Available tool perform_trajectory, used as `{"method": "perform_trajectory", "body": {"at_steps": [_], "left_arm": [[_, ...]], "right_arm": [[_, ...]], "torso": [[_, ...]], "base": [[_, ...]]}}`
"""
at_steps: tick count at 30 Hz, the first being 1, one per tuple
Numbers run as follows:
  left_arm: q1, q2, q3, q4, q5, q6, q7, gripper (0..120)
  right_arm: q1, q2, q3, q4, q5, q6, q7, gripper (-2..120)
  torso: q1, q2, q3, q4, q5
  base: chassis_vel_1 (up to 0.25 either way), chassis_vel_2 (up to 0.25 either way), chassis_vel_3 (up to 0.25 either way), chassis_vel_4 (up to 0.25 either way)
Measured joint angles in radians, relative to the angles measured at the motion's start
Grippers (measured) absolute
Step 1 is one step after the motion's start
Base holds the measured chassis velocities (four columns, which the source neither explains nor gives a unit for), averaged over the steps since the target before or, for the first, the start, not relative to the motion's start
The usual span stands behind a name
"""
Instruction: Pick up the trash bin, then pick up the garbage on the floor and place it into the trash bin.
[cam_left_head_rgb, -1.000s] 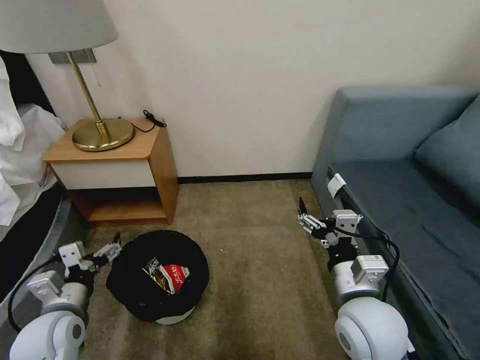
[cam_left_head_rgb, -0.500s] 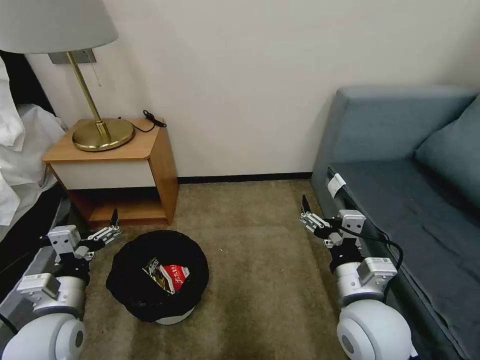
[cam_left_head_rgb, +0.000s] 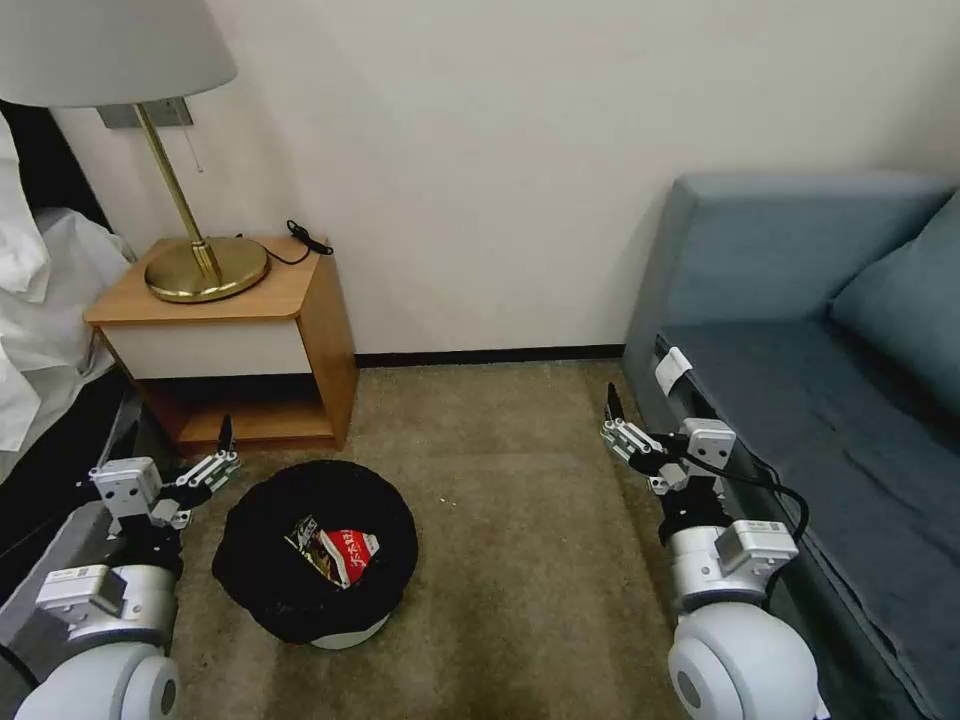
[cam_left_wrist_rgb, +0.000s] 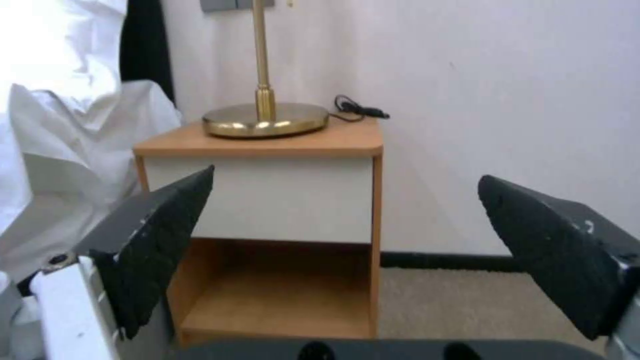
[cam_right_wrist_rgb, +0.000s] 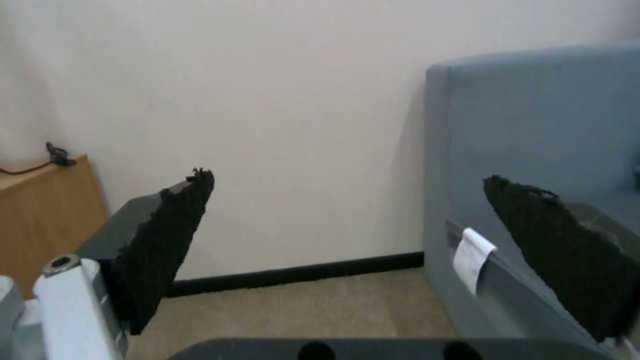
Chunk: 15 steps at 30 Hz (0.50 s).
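Note:
The trash bin (cam_left_head_rgb: 258, 585) stands on the carpet at lower left, a black bag liner over its rim and its white base showing below. Inside lies garbage: a red-and-white packet (cam_left_head_rgb: 352, 551) and a gold-brown wrapper (cam_left_head_rgb: 305, 533). My left gripper (cam_left_head_rgb: 221, 453) hovers open just left of and above the bin's rim, apart from it. In the left wrist view the same gripper (cam_left_wrist_rgb: 347, 245) is wide open and holds nothing, facing the nightstand. My right gripper (cam_left_head_rgb: 614, 424) is open beside the sofa's front corner, and the right wrist view shows the right gripper (cam_right_wrist_rgb: 347, 250) with nothing in it.
A wooden nightstand (cam_left_head_rgb: 240, 335) with a brass lamp (cam_left_head_rgb: 205, 265) and a black cable stands behind the bin. White bed linen (cam_left_head_rgb: 35, 300) hangs at far left. A blue-grey sofa (cam_left_head_rgb: 820, 380) takes up the right. Bare carpet (cam_left_head_rgb: 520, 540) lies between bin and sofa.
My left gripper has lifted and drawn back from the bin's rim. The right arm has shifted slightly. The bin and its contents have stayed put.

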Motion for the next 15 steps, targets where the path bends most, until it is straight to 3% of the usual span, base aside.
{"method": "perform_trajectory", "body": {"at_steps": [4, 15], "left_arm": [[0.004, 0.011, 0.005, -0.003, -0.018, 0.029, -0.009, 100], [0.0, 0.014, 0.033, 0.018, -0.015, 0.028, -0.024, 100]], "right_arm": [[-0.005, 0.003, 0.007, -0.001, -0.01, 0.003, 0.0, 100], [-0.016, 0.007, 0.014, 0.006, -0.018, 0.011, 0.0, 100]], "torso": [[0.0, 0.0, 0.0, 0.0, 0.0], [0.0, 0.0, 0.0, 0.0, 0.0]], "base": [[0.0, 0.0, 0.0, 0.0], [0.0, 0.0, 0.0, 0.0]]}}
